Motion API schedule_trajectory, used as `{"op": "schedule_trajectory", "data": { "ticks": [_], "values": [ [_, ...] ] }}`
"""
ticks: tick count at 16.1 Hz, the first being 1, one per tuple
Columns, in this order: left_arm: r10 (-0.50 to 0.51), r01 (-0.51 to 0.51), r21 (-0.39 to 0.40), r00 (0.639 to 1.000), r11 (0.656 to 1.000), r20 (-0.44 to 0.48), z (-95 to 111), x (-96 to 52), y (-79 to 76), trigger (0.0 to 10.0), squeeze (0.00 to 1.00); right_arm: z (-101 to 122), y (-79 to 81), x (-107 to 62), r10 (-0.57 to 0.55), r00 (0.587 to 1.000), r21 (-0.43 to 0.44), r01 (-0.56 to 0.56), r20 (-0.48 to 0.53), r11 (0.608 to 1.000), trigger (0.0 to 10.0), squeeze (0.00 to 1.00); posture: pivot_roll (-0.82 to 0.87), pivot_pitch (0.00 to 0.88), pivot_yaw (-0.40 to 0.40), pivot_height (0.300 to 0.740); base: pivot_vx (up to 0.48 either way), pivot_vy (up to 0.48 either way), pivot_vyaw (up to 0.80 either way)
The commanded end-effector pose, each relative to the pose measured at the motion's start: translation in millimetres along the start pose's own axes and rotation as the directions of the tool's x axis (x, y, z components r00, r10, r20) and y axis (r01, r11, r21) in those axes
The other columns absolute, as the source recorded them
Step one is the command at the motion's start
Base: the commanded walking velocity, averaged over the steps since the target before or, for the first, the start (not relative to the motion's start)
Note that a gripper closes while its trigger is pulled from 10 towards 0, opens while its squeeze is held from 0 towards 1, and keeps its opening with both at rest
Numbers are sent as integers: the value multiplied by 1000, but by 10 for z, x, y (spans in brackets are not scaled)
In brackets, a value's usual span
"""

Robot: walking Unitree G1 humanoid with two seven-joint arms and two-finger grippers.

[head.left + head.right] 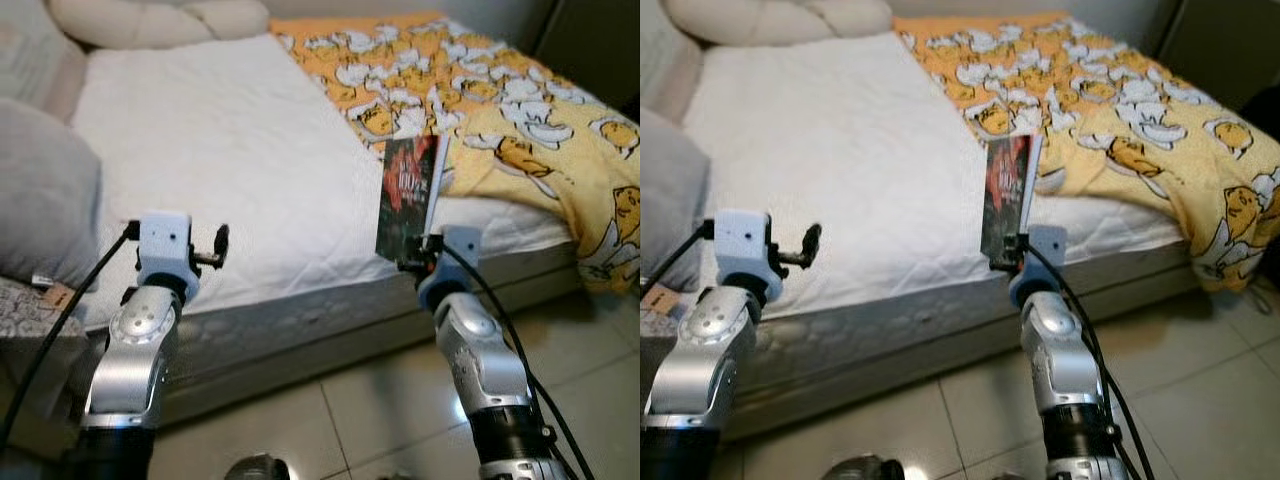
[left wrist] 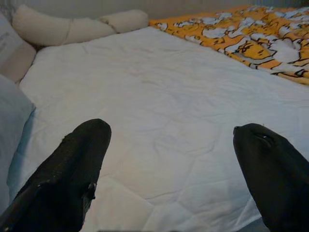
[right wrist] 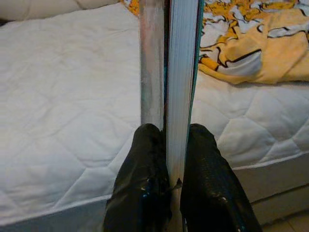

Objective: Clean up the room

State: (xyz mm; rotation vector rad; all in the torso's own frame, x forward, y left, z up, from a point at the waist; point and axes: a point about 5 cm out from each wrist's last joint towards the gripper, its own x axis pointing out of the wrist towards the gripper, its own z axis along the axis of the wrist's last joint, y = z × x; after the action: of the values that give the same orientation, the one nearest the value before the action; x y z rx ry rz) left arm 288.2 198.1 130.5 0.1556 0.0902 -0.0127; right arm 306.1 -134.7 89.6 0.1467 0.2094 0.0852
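Dark-covered thin book [image 1: 408,195]: upright, clamped by right gripper [image 1: 418,250] at white quilted mattress [image 1: 230,170] front edge.
Left gripper [image 1: 218,248]: fingers spread, empty.
Advice: keep grip firm, book level.

A home bedroom. A bed [image 1: 250,170] with a quilted white mattress takes up most of the scene, with an orange cartoon-print blanket [image 1: 500,110] rumpled on its right side. Cream pillows [image 1: 150,20] lie at the far end, and pale floor tiles [image 1: 360,400] run along the near side.
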Motion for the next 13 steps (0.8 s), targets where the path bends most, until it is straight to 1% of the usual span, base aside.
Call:
{"op": "schedule_trajectory", "data": {
  "ticks": [1,7,13],
  "values": [
    [-17,17,-1,1000,1000,27,54,14,-26,10000,235,117,28,26,24,999,-4,-24,47,1000,10000,0,52,0,-14,740,0,0,800],
    [-4,4,0,1000,1000,23,53,30,-6,10000,247,104,44,30,45,998,-3,-45,35,999,10000,0,52,0,-14,740,266,0,800],
    [2,-2,-3,1000,1000,18,41,27,13,10000,251,96,73,29,67,997,-22,-66,29,998,10000,0,52,0,-15,740,317,0,794]
  ]
}}
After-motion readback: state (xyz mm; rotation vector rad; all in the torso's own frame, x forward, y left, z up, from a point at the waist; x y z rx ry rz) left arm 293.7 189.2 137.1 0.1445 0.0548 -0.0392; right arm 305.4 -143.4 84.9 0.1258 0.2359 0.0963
